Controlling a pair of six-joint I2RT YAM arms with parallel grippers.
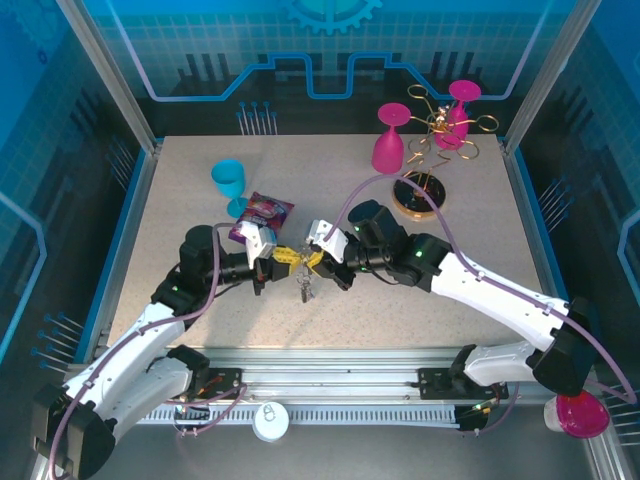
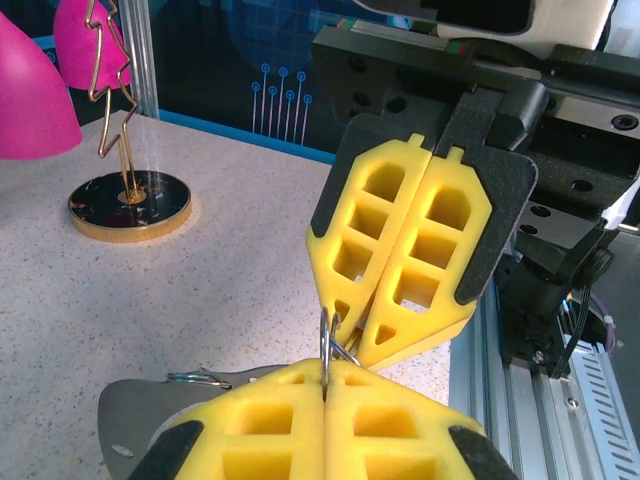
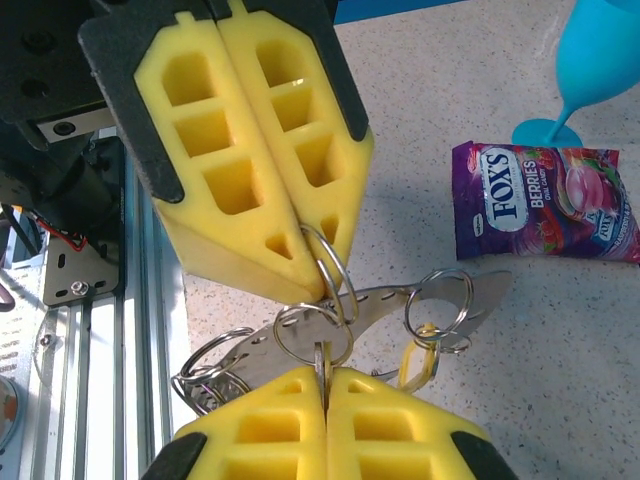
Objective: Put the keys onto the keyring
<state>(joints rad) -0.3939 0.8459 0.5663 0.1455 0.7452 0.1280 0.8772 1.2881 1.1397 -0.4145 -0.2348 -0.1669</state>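
Where the two grippers meet: above the table [image 1: 170,200], near its middle, tip to tip, with the left gripper [image 1: 290,261] pointing right and the right gripper [image 1: 311,264] pointing left.
Left gripper: its yellow fingers [image 3: 190,220] are pressed flat together with no gap, and the tips pinch the upper ring [image 3: 328,262] of the keyring [image 3: 400,300].
Right gripper: its yellow fingers [image 2: 470,240] are likewise closed against each other, and in its own wrist view the tips clamp the lower ring [image 3: 312,335] edge-on.
Keyring: a grey metal crescent held off the table between the two sets of tips, lying roughly level, with several wire rings threaded on it.
Keys [image 1: 305,291]: a small bunch hanging just below the meeting point, too small in the top view to tell how they are attached.
Yellow tag [image 3: 418,365]: dangles from a ring near one end of the crescent.
Left arm: rises from its base at the near left, bends, and runs level toward the centre.
Right arm: stretches in a long diagonal from the near right to the centre.
Behind the grippers: a sweet packet [image 1: 262,215] and a blue cup [image 1: 229,180].
Far right: pink cups [image 1: 391,140] beside a gold wire stand [image 2: 130,205].
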